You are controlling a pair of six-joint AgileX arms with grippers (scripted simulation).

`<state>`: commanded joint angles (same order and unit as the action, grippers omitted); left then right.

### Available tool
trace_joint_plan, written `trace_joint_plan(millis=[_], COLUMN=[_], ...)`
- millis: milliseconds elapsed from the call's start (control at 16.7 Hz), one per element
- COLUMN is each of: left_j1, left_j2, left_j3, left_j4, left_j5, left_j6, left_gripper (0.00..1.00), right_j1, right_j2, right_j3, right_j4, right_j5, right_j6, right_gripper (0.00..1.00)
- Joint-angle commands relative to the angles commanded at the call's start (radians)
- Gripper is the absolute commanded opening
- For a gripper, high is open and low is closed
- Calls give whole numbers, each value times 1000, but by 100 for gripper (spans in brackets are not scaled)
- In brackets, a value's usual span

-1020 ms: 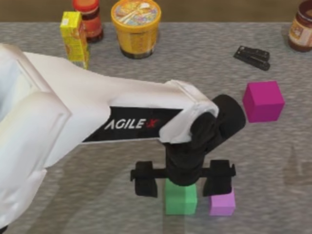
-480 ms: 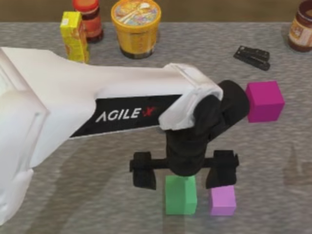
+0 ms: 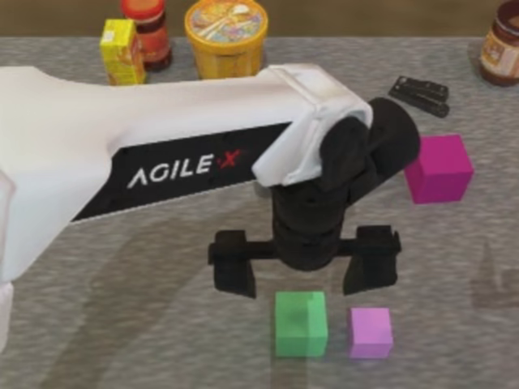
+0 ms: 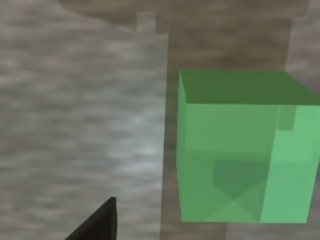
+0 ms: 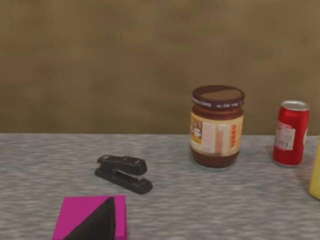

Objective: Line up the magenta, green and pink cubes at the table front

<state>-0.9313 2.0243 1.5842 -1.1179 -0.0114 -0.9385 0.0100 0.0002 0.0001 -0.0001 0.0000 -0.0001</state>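
The green cube [image 3: 301, 324] rests at the table front, with the small pink cube [image 3: 371, 332] just to its right, a narrow gap between them. My left gripper [image 3: 302, 267] hovers open just behind the green cube, holding nothing. In the left wrist view the green cube [image 4: 240, 150] fills the right side, and one dark fingertip [image 4: 102, 222] shows well apart from it. The magenta cube [image 3: 439, 168] sits farther back on the right. My right gripper [image 5: 142, 235] is out of the top view and looks over the magenta cube [image 5: 82, 215].
Along the table's back edge stand a yellow carton [image 3: 122, 53], a red-lidded jar [image 3: 146, 28], a yellow tub [image 3: 225, 40] and a brown jar [image 3: 500, 53]. A black stapler [image 3: 419, 95] lies behind the magenta cube. A red can [image 5: 290, 133] stands beside the brown jar [image 5: 216, 126].
My left gripper has lifted and drawn back from the green cube, which stays beside the pink cube. The left arm has swung toward the table's back.
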Motion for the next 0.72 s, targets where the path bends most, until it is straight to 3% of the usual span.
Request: trace_joint_plan(millis=[360, 720], left_j1=[78, 315], left_j2=[-143, -629], left_j3=[-126, -505], left_j4=[79, 323], left_j5=[-6, -16], left_j6=[21, 132], left_gripper=[100, 100], right_j1=[22, 68], right_j2=[153, 680], right_j3=[154, 647], right_j4=[-106, -413], right_j5=[-5, -2], right_j6=[13, 45], right_gripper=[100, 100])
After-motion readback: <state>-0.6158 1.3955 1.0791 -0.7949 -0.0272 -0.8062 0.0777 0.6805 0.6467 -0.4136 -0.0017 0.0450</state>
